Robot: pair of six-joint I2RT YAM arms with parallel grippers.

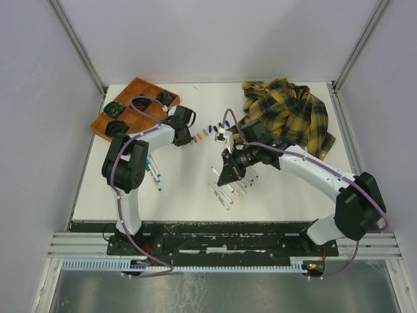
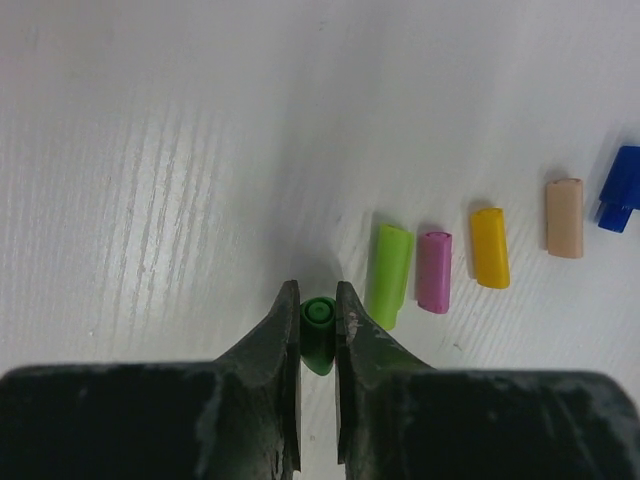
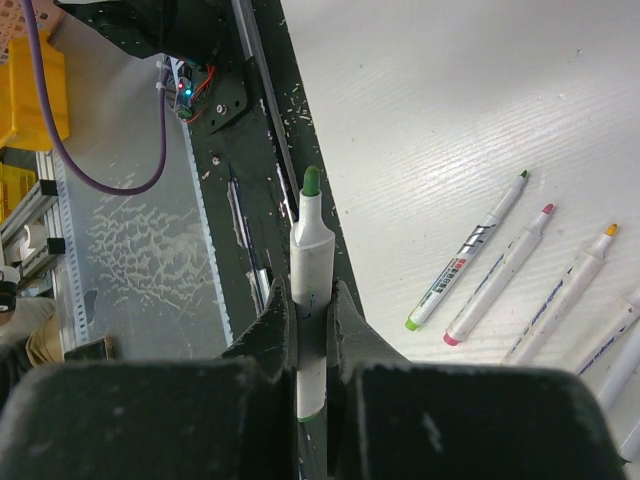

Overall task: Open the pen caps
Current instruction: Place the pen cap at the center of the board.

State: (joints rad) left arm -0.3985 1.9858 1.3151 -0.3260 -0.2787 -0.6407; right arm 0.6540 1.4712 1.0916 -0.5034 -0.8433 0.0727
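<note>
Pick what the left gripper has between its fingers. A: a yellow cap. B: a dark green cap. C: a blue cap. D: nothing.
B: in the left wrist view the left gripper pinches the dark green cap from both sides, while the yellow cap and blue cap lie loose on the table.

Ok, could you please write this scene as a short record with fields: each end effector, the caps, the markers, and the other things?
left end effector: shut on a dark green cap
right end effector: shut on a white marker, its green tip bare
loose caps: in a row on the table; lime, pink, yellow, beige, blue in the left wrist view
uncapped markers: lying side by side on the table
other things: plaid shirt, wooden tray
</note>
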